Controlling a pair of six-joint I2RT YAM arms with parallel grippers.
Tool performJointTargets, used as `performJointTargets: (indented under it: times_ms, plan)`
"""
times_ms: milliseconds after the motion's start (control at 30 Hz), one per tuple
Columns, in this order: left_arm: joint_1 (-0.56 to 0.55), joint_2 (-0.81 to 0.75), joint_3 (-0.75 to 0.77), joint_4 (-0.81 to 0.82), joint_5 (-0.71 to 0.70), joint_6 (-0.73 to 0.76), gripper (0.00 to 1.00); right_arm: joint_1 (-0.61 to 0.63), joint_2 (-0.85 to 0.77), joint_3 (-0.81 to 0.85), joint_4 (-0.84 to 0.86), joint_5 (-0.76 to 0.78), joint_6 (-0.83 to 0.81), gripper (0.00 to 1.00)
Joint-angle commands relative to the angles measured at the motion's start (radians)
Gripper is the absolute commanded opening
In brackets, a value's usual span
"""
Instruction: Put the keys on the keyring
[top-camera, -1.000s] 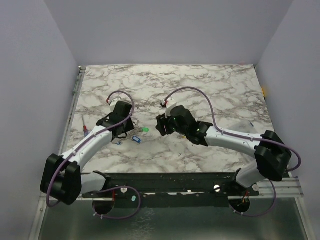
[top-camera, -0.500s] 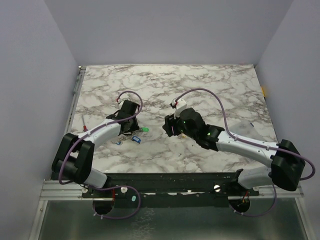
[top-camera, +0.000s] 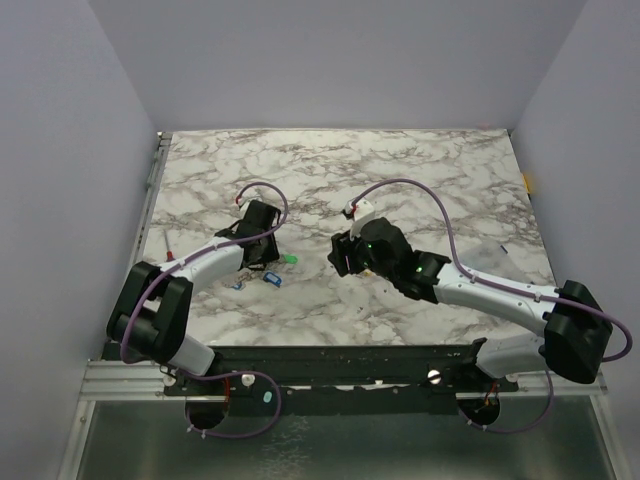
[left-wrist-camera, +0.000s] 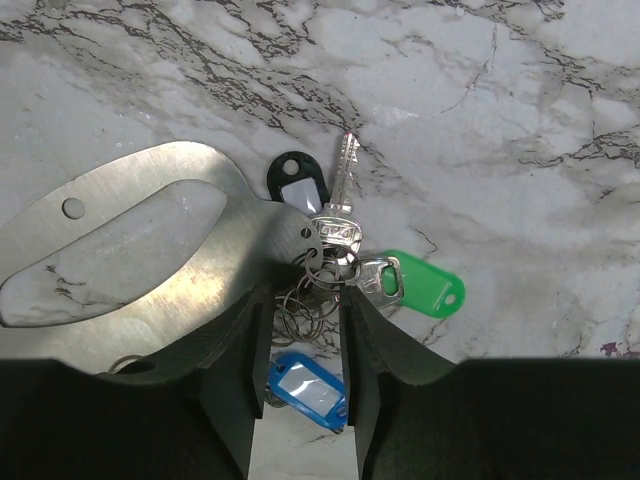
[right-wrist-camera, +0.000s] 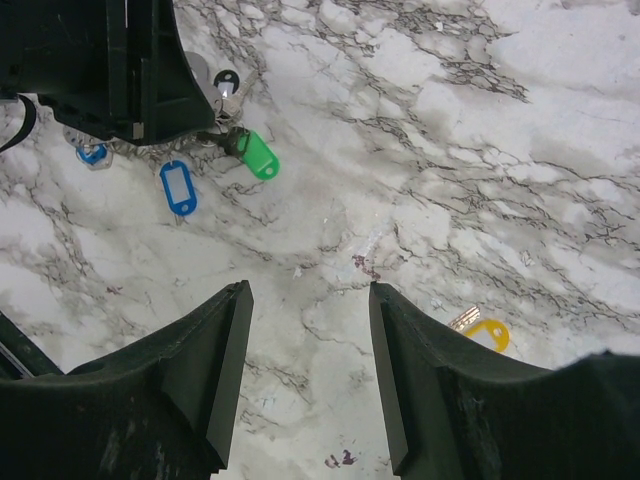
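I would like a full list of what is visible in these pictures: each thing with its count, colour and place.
table: one, white-grey marble, under everything
metal plate: one, shiny steel with a small hole, beside the key rings
key rings: a bunch, count unclear, silver, between the left fingers
key: one, silver, at the rings
black tag: one, beside that key
green tag: one, right of the rings in the left wrist view
blue tag: one, below the rings in that view
second blue tag: one, apart, further left
yellow tag: one, alone, a small key beside it
red-and-blue stick: one, at the table's left edge
left fingers: two, black, either side of the rings
right fingers: two, black, apart, over bare marble
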Motion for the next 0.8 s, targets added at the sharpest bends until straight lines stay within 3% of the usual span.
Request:
performJointTargets:
  times_ms: [0, 133, 767]
  plan:
    - [-0.003, -0.033, 0.005, 0.007, -0.069, 0.012, 0.41, -0.002, -0.022, -0.015, -0.028, 0.008, 0.013, 0.59]
    - [-0.003, -0.055, 0.0, -0.01, -0.104, 0.006, 0.43, -0.003, -0.015, -0.014, -0.025, 0.002, 0.014, 0.59]
    - [-0.002, 0.049, -0.002, 0.022, -0.047, -0.017, 0.31, -0.003, 0.002, -0.011, -0.031, -0.006, 0.016, 0.59]
